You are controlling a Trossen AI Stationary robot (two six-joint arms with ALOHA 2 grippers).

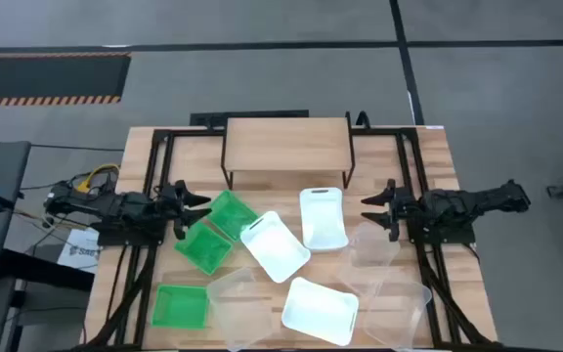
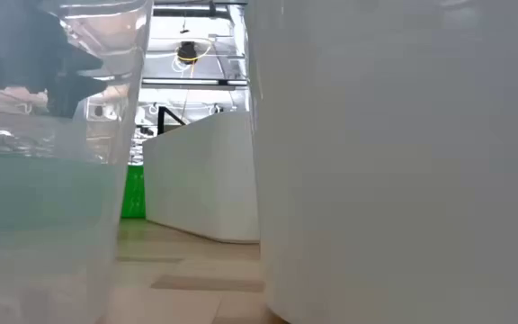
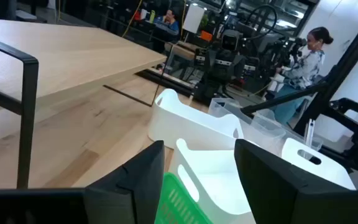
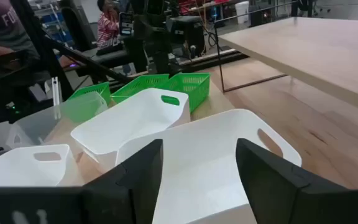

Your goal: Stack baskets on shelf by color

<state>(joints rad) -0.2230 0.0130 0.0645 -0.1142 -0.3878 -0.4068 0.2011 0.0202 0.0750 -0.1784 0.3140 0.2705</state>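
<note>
The shelf [image 1: 286, 145] stands at the table's far middle on thin black legs. Three green baskets [image 1: 231, 213] [image 1: 203, 248] [image 1: 180, 305] lie left of centre. The white baskets [image 1: 323, 217] [image 1: 275, 246] [image 1: 319, 310] and the clear ones [image 1: 371, 244] [image 1: 238, 298] [image 1: 394, 308] are spread over the middle and right. My left gripper [image 1: 198, 207] [image 3: 201, 186] is open, level, just left of the farthest green basket [image 3: 179, 199]. My right gripper [image 1: 369, 210] [image 4: 197, 180] is open, just right of the far white basket [image 4: 210, 168]. Neither touches anything.
Black frame rails [image 1: 154, 196] [image 1: 413, 176] run along both sides of the table. In the low view a clear basket [image 2: 43, 180] and a white basket [image 2: 403, 162] stand close and block most of the sight. People sit in the room beyond [image 3: 303, 56] [image 4: 107, 25].
</note>
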